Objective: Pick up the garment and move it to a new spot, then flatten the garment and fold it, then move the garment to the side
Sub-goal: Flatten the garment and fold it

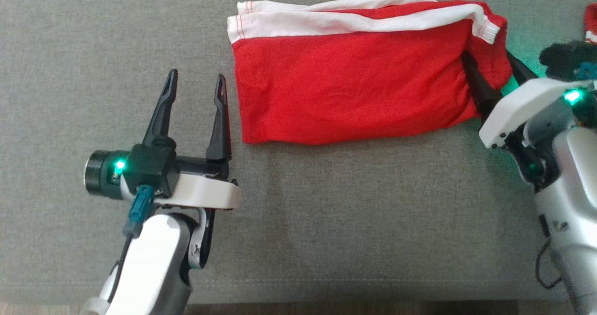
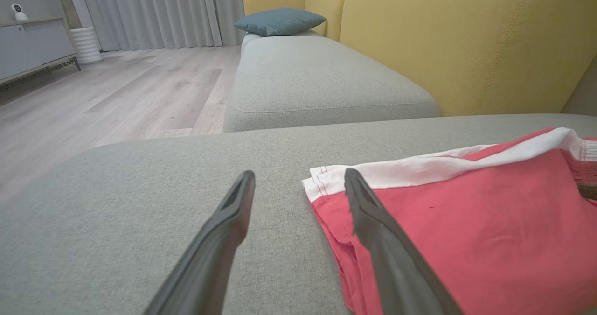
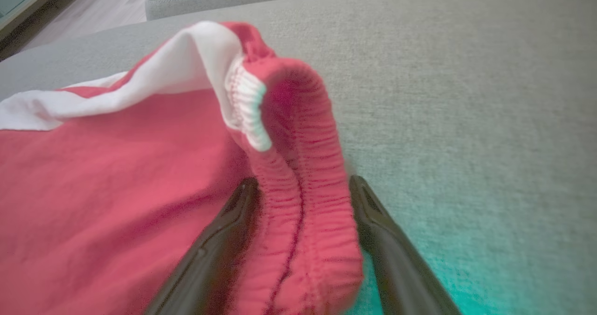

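Red knit garment point(image 1: 350, 81) with a white side stripe point(image 1: 350, 23) lies as a compact rectangle on the grey seat cushion point(image 1: 326, 221), upper centre of the head view. It looks already folded. Judged step in hand: moving it aside.

Right end effector point(image 1: 487, 56), right edge of frame: fingers spread wide, straddling the gathered elastic waistband point(image 3: 303, 165), which stands up between them. It is not clamped, so nothing is held.

Left end effector point(image 1: 197, 75), lower left: fingers wide apart, empty. Its inner finger point(image 1: 219, 119) is just beside the garment's left edge; contact with the cloth cannot be told.

To do it well (judgement):
- Right: close low on the waistband to catch every layer, not the top ridge alone.
- Left: slip one finger under the left edge and close on all layers.
- Lift both ends together, level and lightly taut, so the fold does not open. Release once it rests flat.

Writing: no brand, label or print can be read on the garment. A small mark point(image 1: 197, 249) on the left forearm point(image 1: 154, 254) is too small to read.
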### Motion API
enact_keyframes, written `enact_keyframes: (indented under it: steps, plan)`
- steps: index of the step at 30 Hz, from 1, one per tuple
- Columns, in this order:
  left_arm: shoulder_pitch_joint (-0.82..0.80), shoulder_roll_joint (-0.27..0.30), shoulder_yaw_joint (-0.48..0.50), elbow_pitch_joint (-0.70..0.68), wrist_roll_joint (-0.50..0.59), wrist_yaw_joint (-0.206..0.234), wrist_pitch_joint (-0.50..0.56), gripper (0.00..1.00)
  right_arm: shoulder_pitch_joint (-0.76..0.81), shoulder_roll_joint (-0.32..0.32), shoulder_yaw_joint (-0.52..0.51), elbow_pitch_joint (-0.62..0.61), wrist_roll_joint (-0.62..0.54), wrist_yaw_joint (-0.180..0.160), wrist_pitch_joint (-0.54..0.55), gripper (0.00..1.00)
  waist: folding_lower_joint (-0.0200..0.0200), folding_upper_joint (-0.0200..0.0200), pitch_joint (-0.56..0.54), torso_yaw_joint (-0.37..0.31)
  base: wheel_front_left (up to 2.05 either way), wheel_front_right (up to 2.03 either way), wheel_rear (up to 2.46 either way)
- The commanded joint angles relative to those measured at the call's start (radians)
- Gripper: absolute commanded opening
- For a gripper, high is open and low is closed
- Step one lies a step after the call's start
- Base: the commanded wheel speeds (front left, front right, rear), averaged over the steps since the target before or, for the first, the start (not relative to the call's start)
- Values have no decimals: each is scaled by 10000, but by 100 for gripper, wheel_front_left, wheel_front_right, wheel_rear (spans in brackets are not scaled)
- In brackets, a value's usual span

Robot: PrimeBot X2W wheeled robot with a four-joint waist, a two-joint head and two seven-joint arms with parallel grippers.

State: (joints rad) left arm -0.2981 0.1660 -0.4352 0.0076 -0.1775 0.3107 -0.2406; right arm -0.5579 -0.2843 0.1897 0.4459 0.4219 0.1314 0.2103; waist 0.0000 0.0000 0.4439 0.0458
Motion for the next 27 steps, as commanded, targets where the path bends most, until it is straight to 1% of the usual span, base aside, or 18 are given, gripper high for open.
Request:
enact_keyframes:
  steps: [1,3,4,5,6,7,11,16,22,23,27]
  plan:
    - [-323,69,293,-217,88,-39,-107,100,-214,-259,563,-12,405,-7,317,100,0,0,47,41,0,0,0]
    - [-350,52,275,-179,101,-40,-126,100,-343,-398,1103,179,1037,-7,782,100,0,0,62,41,0,0,0]
    - [-361,46,270,-166,106,-39,-134,100,-391,-492,1329,238,1296,-7,974,97,0,0,64,32,0,0,0]
    - [-372,42,265,-154,109,-41,-141,100,-407,-527,1551,248,1707,-7,1207,64,0,0,62,22,0,0,0]
    - [-384,42,264,-144,110,-43,-148,100,-449,-640,1759,219,1977,-7,1344,15,0,0,60,7,0,0,0]
    - [-395,43,265,-128,109,-48,-154,100,-457,-743,1977,206,2274,-7,1529,0,0,0,46,-10,0,0,0]
    - [-404,65,250,-53,108,-77,-172,100,-423,-1167,2605,-165,3385,-7,1747,0,0,0,-68,-102,0,0,0]
    - [-318,78,217,19,102,-70,-184,100,-33,-1954,3163,-951,4168,-7,1275,0,0,0,-368,-253,0,0,0]
    - [-136,126,217,42,34,-44,-190,100,569,-3004,3379,-1544,4853,-7,762,0,0,0,-794,-452,0,0,0]
    - [-76,141,200,44,13,-41,-190,100,712,-3289,3334,-1608,5053,-7,669,0,0,0,-919,-486,0,0,0]
    - [-5,153,149,27,-17,-32,-166,100,764,-3644,3302,-1917,5438,-7,668,0,0,0,-1096,-498,0,0,0]
